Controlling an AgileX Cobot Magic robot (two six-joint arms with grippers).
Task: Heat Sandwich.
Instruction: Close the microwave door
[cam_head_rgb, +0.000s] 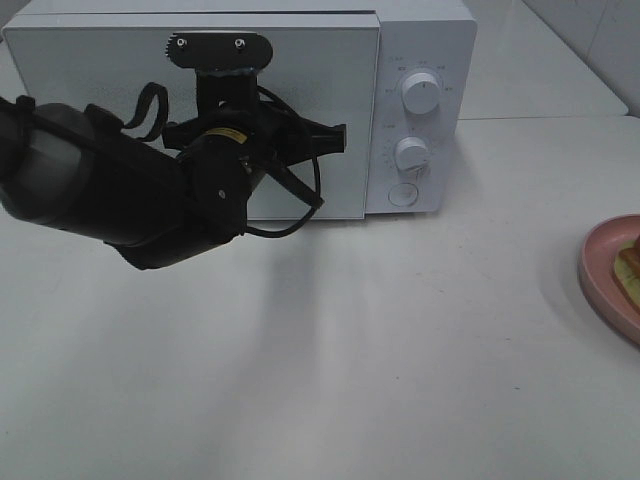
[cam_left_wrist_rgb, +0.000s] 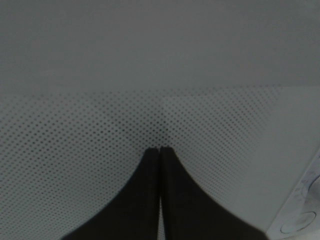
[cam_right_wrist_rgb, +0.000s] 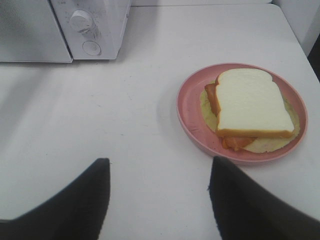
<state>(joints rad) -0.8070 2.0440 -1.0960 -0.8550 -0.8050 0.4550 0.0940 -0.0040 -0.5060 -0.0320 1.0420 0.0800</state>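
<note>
The sandwich (cam_right_wrist_rgb: 252, 107), white bread with a tan crust over orange and pale fillings, lies on a round pink plate (cam_right_wrist_rgb: 190, 107) on the white table. Only its edge (cam_head_rgb: 630, 262) and part of the plate (cam_head_rgb: 605, 270) show at the right border of the high view. My right gripper (cam_right_wrist_rgb: 159, 200) hovers open over the table, short of the plate, holding nothing. The left gripper (cam_left_wrist_rgb: 159, 148) is shut and empty, its tips up against the dotted window of the microwave door (cam_left_wrist_rgb: 100, 125). Seen from above, the left gripper (cam_head_rgb: 340, 140) sits in front of the closed door (cam_head_rgb: 300, 70), near its right edge.
The white microwave (cam_head_rgb: 420, 40) stands at the back with two knobs (cam_head_rgb: 421, 92) (cam_head_rgb: 412, 153) and a round button (cam_head_rgb: 402, 194) on its right panel. The bulky left arm (cam_head_rgb: 120, 200) covers much of the door. White table surface (cam_head_rgb: 350, 350) lies between microwave and plate.
</note>
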